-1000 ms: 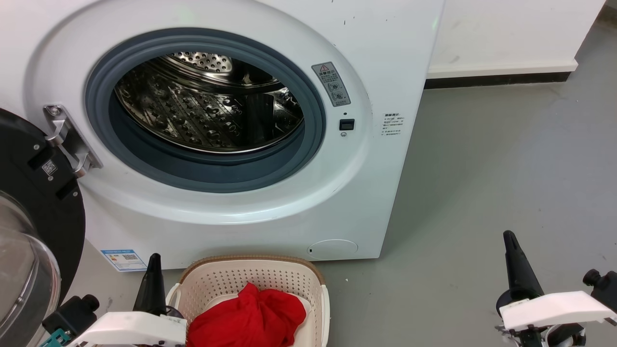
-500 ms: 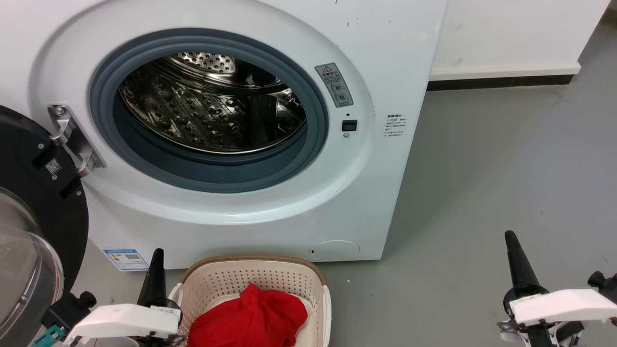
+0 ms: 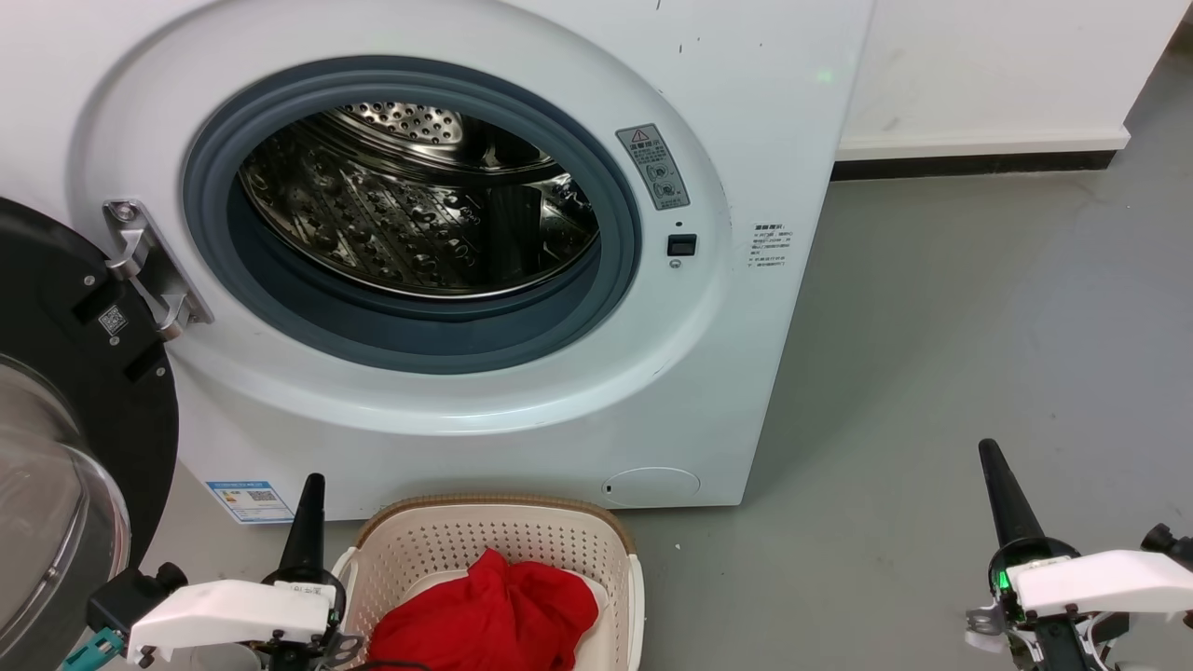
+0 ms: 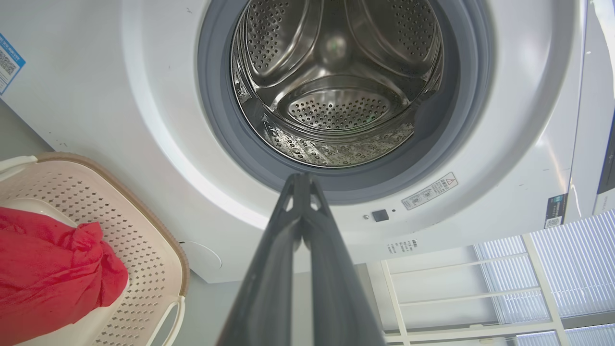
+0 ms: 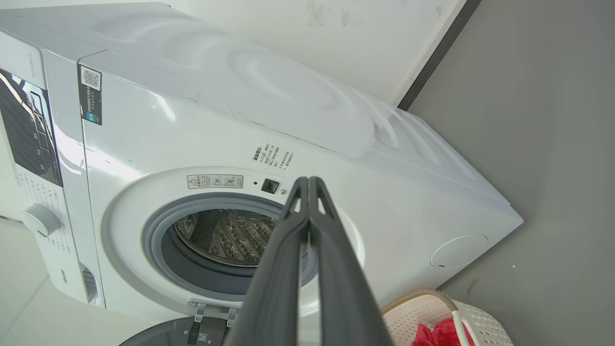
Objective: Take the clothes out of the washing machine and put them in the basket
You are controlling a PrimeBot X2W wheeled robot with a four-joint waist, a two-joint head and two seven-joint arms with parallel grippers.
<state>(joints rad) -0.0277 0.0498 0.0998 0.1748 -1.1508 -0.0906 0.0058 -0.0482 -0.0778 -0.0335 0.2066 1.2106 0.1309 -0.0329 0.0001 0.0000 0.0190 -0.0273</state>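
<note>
- Head view: one washing machine takes up the upper left and centre of the frame. One basket stands on the grey floor just in front of it at bottom centre. One bundle of clothes lies in that basket; I cannot tell how many garments make it up.
- There are two grippers. The left gripper is at lower left, just beside the basket's left rim. The right gripper is at lower right, over the floor and well apart from the basket.
- One door, black-rimmed with a glass bowl, hangs open at the left edge.
- Left wrist view looks straight into the drum, showing its perforated back wall and three raised ribs. Here the left jaws are pressed together at the tips.
- Right wrist view adds the machine's top, a dark control panel and one round knob at the left of the frame. The right jaws are likewise pressed together.
- The clothes are bright red, soft and crumpled, bunched into a peak. A bit of white shows beside them, against the basket's cream perforated wall and brown rim.
</note>
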